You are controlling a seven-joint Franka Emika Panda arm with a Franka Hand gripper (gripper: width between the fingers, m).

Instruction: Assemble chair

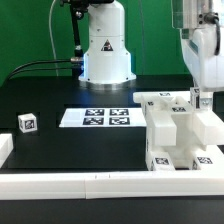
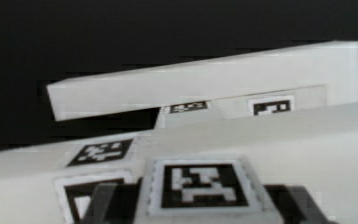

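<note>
1. At the exterior view's far left, a short white plastic rail end [image 1: 5, 148] lies on the black table [image 1: 60, 90].
2. Just to its right stands a small loose white plastic cube [image 1: 27, 123] with a black-and-white square tag on its face, well apart from everything else.
3. Along the near edge runs the long plain white border rail [image 1: 100, 180].
4. Near the middle, the marker board [image 1: 97, 118], a thin flat white sheet with four black-and-white tags, lies flat on the table; behind it stands the white robot base [image 1: 106, 50] with black cables beside it.
5. At the exterior view's right sits the chair [image 1: 180, 135], a blocky cluster of white plastic slabs and notched blocks bearing small tags, resting against the border rail.
6. Above the chair's right part, the gripper [image 1: 203, 100] hangs from the arm, its tips down at a small tagged white piece [image 2: 201, 186] on top of the assembly. In the wrist view this piece sits between the dark fingers [image 2: 297, 205]; the jaws stand partly closed about it, but whether they actually press it I cannot tell.
</note>
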